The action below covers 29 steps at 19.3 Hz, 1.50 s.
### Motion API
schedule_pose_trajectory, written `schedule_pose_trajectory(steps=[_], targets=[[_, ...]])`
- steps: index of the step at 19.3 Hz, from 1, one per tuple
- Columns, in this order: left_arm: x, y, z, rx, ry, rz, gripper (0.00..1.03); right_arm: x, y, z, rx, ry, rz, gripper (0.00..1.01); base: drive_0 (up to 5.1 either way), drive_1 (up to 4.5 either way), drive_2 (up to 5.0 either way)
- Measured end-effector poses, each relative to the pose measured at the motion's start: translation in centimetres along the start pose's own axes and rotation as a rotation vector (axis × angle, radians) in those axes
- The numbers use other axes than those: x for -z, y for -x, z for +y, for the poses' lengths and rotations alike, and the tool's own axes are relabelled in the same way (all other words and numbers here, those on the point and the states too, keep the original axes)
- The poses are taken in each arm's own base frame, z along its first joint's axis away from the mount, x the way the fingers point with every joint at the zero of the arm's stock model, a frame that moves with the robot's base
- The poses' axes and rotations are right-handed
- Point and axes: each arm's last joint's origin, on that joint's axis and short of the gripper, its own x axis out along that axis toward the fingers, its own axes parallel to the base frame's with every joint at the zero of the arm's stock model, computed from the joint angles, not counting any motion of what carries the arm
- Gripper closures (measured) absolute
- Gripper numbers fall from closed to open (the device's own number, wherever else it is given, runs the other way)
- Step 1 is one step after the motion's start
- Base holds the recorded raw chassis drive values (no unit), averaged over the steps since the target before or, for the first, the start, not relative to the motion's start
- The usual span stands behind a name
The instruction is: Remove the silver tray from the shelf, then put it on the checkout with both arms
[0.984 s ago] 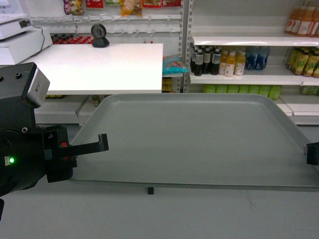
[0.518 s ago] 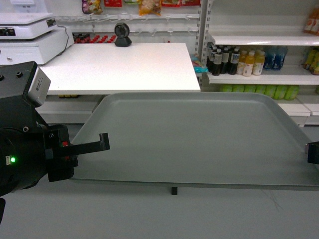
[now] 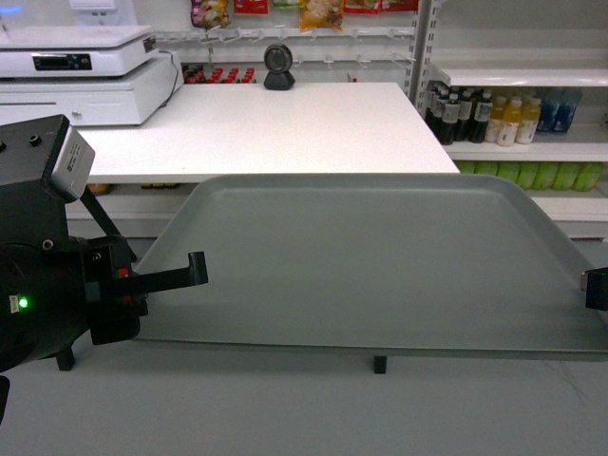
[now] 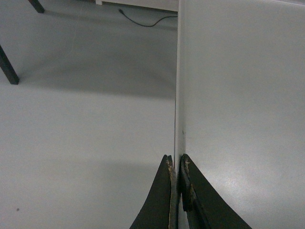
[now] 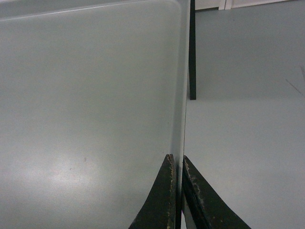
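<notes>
In the head view the large flat grey-green matte tray with rounded corners and a low rim [image 3: 370, 261] hangs level in the air in front of the wide white checkout counter top [image 3: 266, 128], its far edge overlapping the counter's front edge; the black left gripper [image 3: 152, 282] sits at its left rim and only a sliver of the black right gripper [image 3: 596, 290] shows at its right rim. Compared with the earlier frames, the counter, the small black round scanner on its stand [image 3: 278, 67] and the white boxy machine [image 3: 85, 74] have slid rightward, and the white store shelf with bottled drinks [image 3: 518, 114] has shifted toward the right border. From the left wrist, the left gripper [image 4: 177, 164] pinches the tray [image 4: 238, 95] rim between its fingers. From the right wrist, the right gripper [image 5: 177, 164] is likewise clamped on the tray [image 5: 86, 95] rim
</notes>
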Motion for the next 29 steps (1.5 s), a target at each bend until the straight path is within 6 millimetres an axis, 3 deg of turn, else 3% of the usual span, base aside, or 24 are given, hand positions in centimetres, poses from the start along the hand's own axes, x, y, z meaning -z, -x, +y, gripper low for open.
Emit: schedule_pose_trajectory(steps=[23,29], targets=[[0.01,-0.02,0.11,-0.006,0.000,0.003,1.00,0.13,-0.03,0.11,-0.002,0.001,0.007,0.99,-4.6,3.75,1.1],[0.01,-0.02,0.10,-0.003,0.000,0.004,1.00,0.16,-0.04,0.11,-0.001,0.001,0.010,0.99,-0.1,4.11,-4.2]])
